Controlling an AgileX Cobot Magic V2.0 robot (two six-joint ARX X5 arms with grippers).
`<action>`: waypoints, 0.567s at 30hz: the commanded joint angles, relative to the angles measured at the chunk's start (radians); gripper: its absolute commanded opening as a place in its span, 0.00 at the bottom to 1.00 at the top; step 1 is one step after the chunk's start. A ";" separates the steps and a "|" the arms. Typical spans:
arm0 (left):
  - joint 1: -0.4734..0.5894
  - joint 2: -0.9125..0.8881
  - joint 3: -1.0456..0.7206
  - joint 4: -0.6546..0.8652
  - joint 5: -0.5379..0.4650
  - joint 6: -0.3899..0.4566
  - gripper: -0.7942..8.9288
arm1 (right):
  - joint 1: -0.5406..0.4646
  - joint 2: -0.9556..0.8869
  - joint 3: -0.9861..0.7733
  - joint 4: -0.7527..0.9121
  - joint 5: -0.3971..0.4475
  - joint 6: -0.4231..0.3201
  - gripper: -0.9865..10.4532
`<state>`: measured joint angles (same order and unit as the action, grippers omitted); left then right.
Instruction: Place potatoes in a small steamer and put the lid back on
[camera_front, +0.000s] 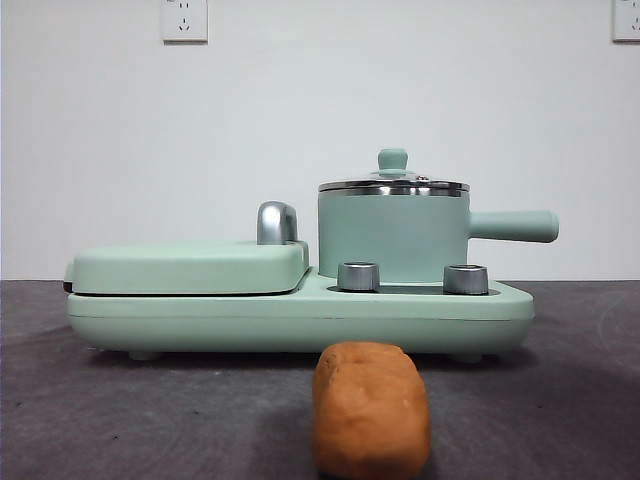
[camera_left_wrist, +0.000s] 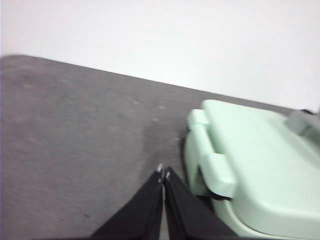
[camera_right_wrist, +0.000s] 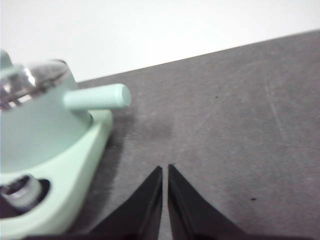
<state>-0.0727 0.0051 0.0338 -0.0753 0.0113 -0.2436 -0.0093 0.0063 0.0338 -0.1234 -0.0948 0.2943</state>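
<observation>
Both tools hang idle above the dark grey desk (camera_front: 120, 420), clear of everything. Left tool (camera_left_wrist: 163, 175) has its two black jaws pressed together with nothing between them, and it hovers over bare desk just beside the flat griddle cover (camera_left_wrist: 260, 165) at the closed end of the mint-green cooker base (camera_front: 300, 315). Right tool (camera_right_wrist: 165, 170) is likewise clenched on nothing, over open desk near the end of the base where the small steamer (camera_front: 393, 235) stands.

That steamer sits upright in its well on the base, its straight side handle (camera_front: 515, 226) pointing outward past the base's edge. On it rests the lid (camera_front: 393, 185), seated level on the steel rim, the little green knob upright. Two steel dials (camera_front: 358, 276) stand on the base in front of the pot.

On the desk in front of the cooker lies the potato (camera_front: 371, 408), apart from the base and near the front camera.
</observation>
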 joint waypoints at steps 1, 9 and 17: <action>-0.008 0.006 0.034 0.008 0.047 -0.063 0.09 | 0.000 -0.002 0.058 0.011 -0.042 0.106 0.10; -0.048 0.069 0.217 -0.078 0.080 -0.095 0.09 | 0.000 0.051 0.290 -0.189 -0.154 0.249 0.10; -0.060 0.238 0.468 -0.244 0.204 -0.076 0.09 | 0.000 0.175 0.520 -0.393 -0.354 0.187 0.10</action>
<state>-0.1295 0.2279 0.4702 -0.3145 0.1978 -0.3294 -0.0093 0.1699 0.5323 -0.5159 -0.4255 0.5079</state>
